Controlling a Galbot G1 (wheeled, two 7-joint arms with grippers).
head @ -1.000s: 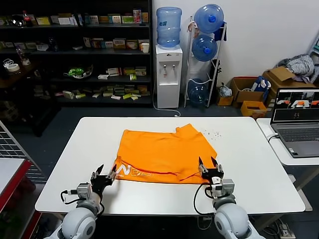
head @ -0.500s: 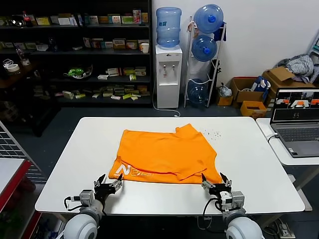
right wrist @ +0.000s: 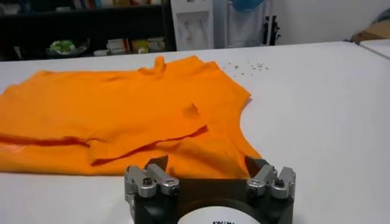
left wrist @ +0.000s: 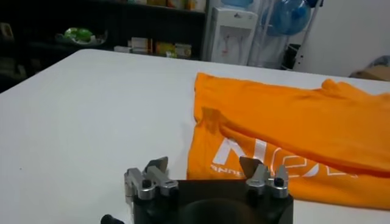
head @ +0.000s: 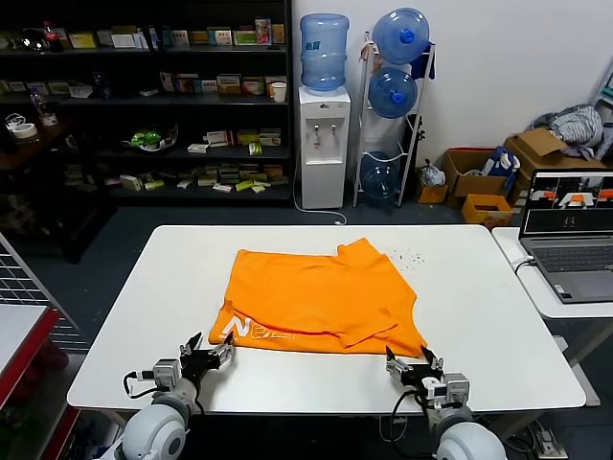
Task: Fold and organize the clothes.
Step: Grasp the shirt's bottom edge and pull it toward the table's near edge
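A folded orange T-shirt [head: 321, 299] is being carried by the white worktop [head: 479, 297], shelves [head: 144, 105] behind. Left pincer [head: 205, 356] and right pincer [head: 414, 364] are being held wide apart, empty, near the worktop's front edge.

Readable text: white lettering on the orange T-shirt [left wrist: 286, 125], near its front hem. Left wrist view shows a large "N" then "e"; the following letters run off into a fold and can't be made out. A line of small print under the "N" is too small to read. Head view shows the same lettering [head: 251, 332], no clearer. Shelf packages and laptop screen: nothing legible.
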